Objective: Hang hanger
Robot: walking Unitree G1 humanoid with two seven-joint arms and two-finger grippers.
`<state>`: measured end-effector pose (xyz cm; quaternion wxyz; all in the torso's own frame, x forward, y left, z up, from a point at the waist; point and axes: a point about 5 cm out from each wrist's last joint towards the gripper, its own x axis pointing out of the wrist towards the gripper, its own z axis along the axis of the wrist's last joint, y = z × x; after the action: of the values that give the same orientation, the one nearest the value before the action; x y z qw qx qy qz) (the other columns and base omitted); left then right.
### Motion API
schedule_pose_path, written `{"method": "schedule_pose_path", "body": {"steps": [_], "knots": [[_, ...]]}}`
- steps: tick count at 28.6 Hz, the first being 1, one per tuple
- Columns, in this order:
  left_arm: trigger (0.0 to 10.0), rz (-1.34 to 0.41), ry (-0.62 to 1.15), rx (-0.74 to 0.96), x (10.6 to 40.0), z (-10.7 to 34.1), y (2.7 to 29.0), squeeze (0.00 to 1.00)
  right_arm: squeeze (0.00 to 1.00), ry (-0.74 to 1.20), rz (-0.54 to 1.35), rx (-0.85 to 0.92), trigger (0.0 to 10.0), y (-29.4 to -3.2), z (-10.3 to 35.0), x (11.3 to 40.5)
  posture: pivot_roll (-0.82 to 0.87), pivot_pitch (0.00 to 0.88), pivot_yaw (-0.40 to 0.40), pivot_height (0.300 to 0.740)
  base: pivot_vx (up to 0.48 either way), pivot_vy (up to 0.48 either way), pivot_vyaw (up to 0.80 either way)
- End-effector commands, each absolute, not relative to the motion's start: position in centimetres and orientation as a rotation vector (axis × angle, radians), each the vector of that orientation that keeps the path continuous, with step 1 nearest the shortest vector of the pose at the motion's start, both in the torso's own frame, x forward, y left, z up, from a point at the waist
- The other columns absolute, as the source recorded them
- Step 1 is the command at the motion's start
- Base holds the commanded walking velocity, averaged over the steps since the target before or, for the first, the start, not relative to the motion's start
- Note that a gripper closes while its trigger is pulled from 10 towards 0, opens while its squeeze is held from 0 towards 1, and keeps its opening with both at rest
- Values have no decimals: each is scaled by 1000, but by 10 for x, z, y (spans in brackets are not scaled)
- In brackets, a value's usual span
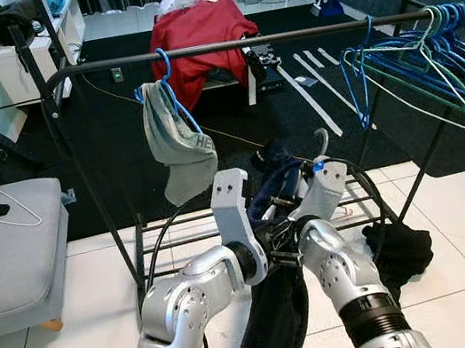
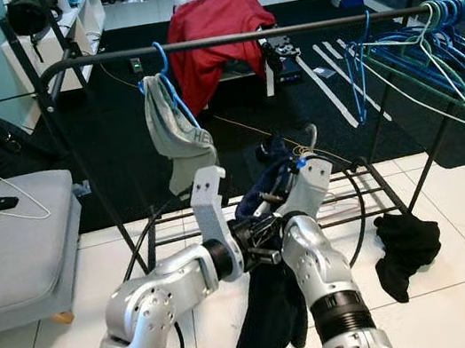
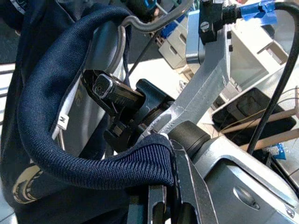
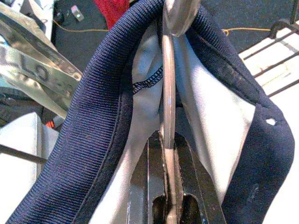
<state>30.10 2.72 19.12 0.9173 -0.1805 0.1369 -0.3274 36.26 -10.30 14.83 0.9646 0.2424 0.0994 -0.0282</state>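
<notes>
A dark navy garment [image 1: 275, 311] hangs on a grey hanger whose hook [image 1: 321, 138] pokes up between my arms, below the black clothes rail [image 1: 237, 43]. My right gripper [image 4: 168, 144] is shut on the grey hanger [image 4: 168, 93], just under its neck inside the collar. My left gripper [image 3: 166, 186] is shut on the garment's ribbed collar [image 3: 93, 172], close beside the right gripper [image 1: 288, 189]. Both hold the garment in front of the rack, lower than the rail. The hanger's shoulders are hidden inside the cloth.
On the rail hang a grey garment [image 1: 174, 139] on a blue hanger at left and several blue and green hangers [image 1: 428, 58] at right. A black garment [image 1: 399, 248] lies on the tiles by the rack's lower shelf [image 1: 170, 230]. A grey ottoman [image 1: 6, 241] stands left.
</notes>
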Motion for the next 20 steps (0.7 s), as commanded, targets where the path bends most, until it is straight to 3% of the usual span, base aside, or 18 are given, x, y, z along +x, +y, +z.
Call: {"method": "schedule_pose_path", "body": {"steps": [1,10,14,20], "knots": [[0,-331,237,-384,328,178,72,0,0,174,171,545,10000,-47,169,355,31,130,-26,740,0,0,0],[0,-344,182,-382,327,176,82,0,0,178,176,553,10000,-49,169,354,28,132,-26,740,0,0,0],[0,-508,31,-442,315,179,96,0,0,166,221,549,10000,-48,171,354,27,133,-28,740,0,0,0],[0,-579,-26,-455,306,177,109,0,0,167,251,542,10000,-47,172,353,26,135,-32,740,0,0,0]]}}
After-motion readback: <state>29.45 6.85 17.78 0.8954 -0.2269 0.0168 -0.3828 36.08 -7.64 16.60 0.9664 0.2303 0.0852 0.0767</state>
